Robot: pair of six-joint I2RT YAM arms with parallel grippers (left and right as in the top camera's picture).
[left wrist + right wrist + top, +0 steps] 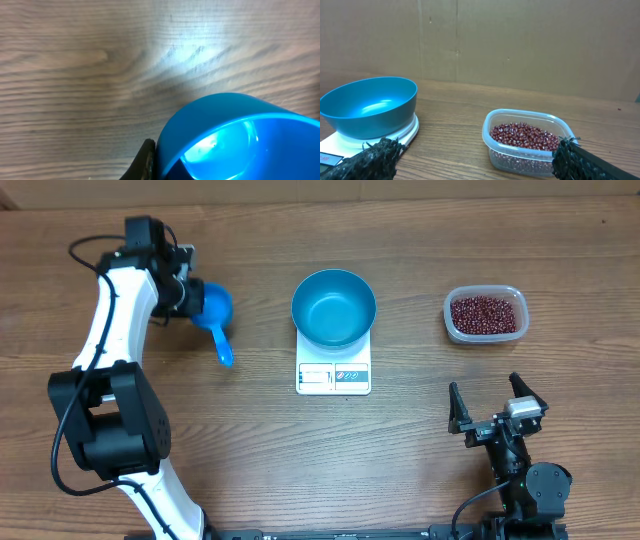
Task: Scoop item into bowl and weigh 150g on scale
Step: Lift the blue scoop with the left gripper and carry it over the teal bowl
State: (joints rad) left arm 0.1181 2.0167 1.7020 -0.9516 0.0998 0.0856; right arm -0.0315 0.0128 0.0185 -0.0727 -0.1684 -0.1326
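Observation:
The blue bowl (334, 307) (370, 107) stands empty on the white scale (333, 375) (406, 131) at the table's middle. The item, dark red-brown beans (486, 313) (522, 135), fills a clear plastic tub (452, 320) (520, 160) at the right. At the far left my left gripper (190, 298) (162, 165) is shut on the wall of a small blue scoop (216, 310) (225, 135); one black finger (145, 160) presses the cup's outside. The scoop's handle (225, 352) points toward the front. My right gripper (495, 405) (475, 162) is open and empty, in front of the tub.
A brown cardboard wall (520, 45) closes off the back of the wooden table (420, 450). The left arm's white links (105, 330) reach up along the left side.

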